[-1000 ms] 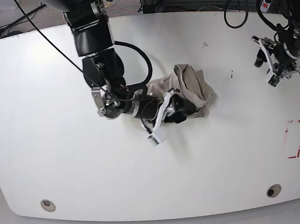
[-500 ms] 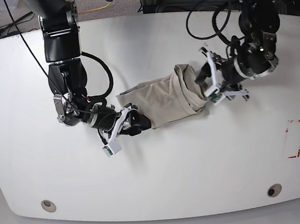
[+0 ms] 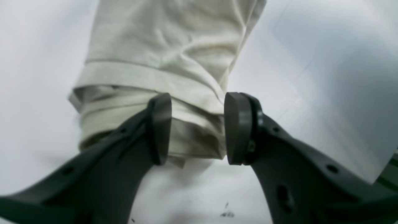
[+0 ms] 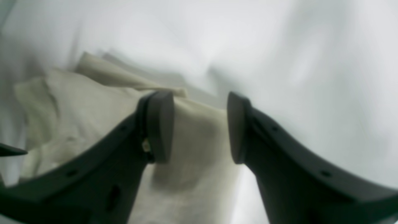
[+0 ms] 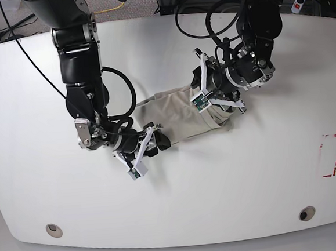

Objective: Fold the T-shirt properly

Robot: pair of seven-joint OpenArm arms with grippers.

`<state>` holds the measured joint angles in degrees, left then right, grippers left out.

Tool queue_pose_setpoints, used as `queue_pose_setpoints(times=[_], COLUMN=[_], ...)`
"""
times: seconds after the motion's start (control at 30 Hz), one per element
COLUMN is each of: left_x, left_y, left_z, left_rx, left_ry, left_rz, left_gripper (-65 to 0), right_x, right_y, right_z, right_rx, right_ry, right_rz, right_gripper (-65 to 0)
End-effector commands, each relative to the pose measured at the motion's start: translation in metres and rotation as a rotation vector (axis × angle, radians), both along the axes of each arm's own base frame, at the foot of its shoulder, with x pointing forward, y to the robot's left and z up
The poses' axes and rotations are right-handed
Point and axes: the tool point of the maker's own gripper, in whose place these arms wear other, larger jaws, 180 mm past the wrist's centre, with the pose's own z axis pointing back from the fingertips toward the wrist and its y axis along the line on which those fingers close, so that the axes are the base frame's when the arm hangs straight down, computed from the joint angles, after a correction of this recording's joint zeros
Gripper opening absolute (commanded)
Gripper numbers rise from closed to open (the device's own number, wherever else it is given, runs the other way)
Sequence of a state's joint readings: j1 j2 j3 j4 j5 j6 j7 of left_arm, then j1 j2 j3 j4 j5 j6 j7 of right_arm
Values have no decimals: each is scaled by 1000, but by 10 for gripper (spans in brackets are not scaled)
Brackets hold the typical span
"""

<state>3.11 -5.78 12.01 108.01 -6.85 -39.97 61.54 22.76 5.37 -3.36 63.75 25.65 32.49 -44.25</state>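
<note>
Shirt (image 5: 181,114): beige, bunched into a long roll near the middle of the white surface (image 5: 32,101), long axis running from the left pincer (image 3: 196,129) toward the right pincer (image 4: 199,127).

Base view alone shows both arms and the whole roll.

Left wrist view: folded hem layers between parted jaws.

Right wrist view: blurred; cloth lies between parted jaws, contact unclear.

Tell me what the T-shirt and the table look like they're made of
T-shirt: soft woven or knit cloth, likely cotton, matte beige; it wrinkles, bunches in layers and shows a stitched hem band.
Table: hard, smooth white board, perhaps laminate or painted wood; faint sheen, flat, with small dark scuffs and two round inserts near the front edge.
</note>
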Motion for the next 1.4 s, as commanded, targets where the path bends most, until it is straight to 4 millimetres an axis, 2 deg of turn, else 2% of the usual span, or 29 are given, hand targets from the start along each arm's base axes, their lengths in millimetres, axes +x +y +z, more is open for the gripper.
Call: queue_pose_setpoints(times=[0.0,0.17,0.27,0.33,0.4,0.63,0.9,0.97,1.1,1.23,1.37], left_x=[5,11,10,17,22,46,69,74,90,105,103], left_y=[2,19,28,35,51,81,108,110,110,116,126], left_z=[-1,-8,-22,-26,-32,-27,-34,-32,-18,13,36], left_rx=[-4,48,71,85,123,169,180,174,163,150,175], left_ry=[-2,8,49,58,73,39,53,46,6,-86,-133], left_rz=[4,4,14,25,36,56,92,98,105,135,175], left_gripper=[-397,-397,-397,-397,-397,-397,-397,-397,-397,-397,-397], right_x=[16,9,2,-3,-9,-38,-73,-80,-89,-88,-84], right_y=[-7,-11,-14,-19,-32,-30,-25,-23,-17,-17,-21], right_z=[9,-5,-14,-18,-18,-17,-11,-8,11,23,24], right_rx=[-20,-73,-86,-93,-116,-149,-168,-167,-190,-217,-233], right_ry=[-57,-57,-44,-38,-51,-70,-93,-96,-140,-168,-175], right_rz=[-15,-4,-4,-7,-9,26,62,72,101,114,111], right_gripper=[-388,-388,-388,-388,-388,-388,-388,-388,-388,-388,-388])
